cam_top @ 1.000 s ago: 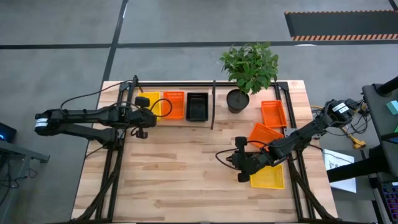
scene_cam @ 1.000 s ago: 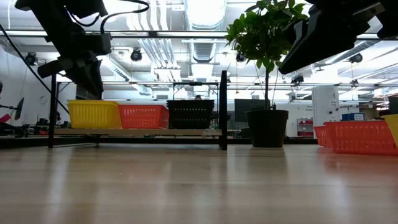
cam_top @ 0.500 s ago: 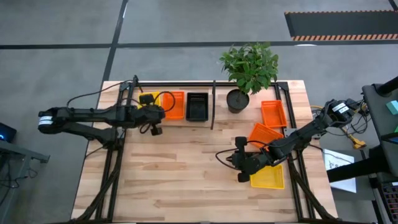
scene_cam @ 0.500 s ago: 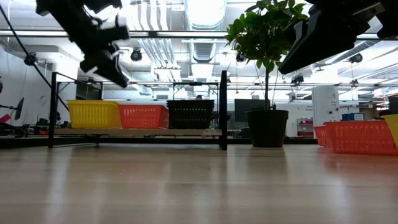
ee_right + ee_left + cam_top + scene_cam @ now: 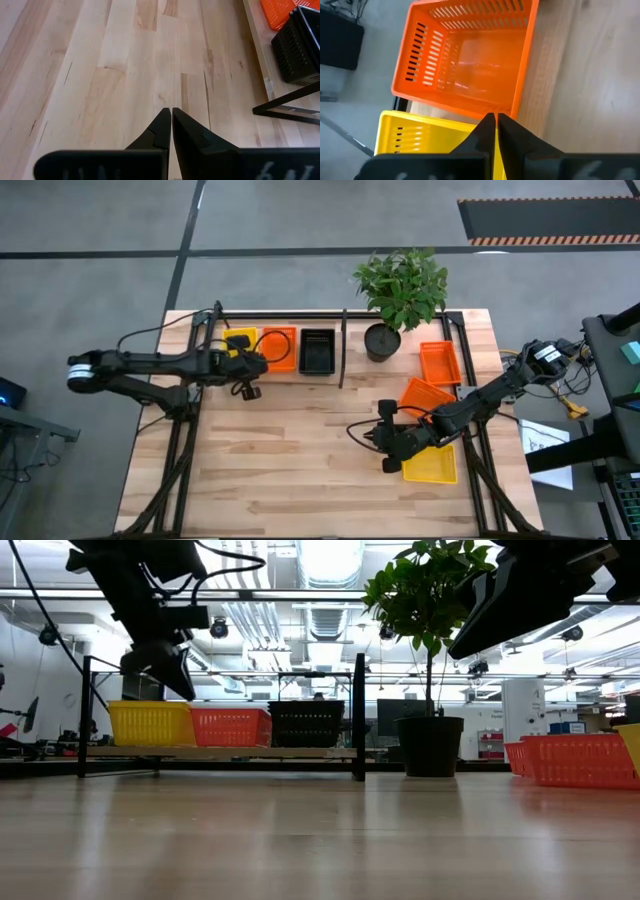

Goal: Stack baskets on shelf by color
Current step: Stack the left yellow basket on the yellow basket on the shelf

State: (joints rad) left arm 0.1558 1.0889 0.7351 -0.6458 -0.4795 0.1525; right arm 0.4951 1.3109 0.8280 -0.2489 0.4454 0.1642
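— Baskets (image 5: pixel 285 348) are sitting yellow, orange, black on the shelf (image 5: pixel 340 377), starting one stack per colour?
— Seemingly. Left gripper (image 5: pixel 243 366) is hovering there, fingers together, empty; right gripper (image 5: pixel 384 442), likewise pinched empty, is waiting beside spare baskets.

I see yellow (image 5: pixel 243 343), orange (image 5: pixel 282 348) and black (image 5: pixel 317 351) baskets side by side on the shelf (image 5: pixel 268 374); two orange baskets (image 5: pixel 440 363) and a yellow one (image 5: pixel 432 465) lie on the worktop.
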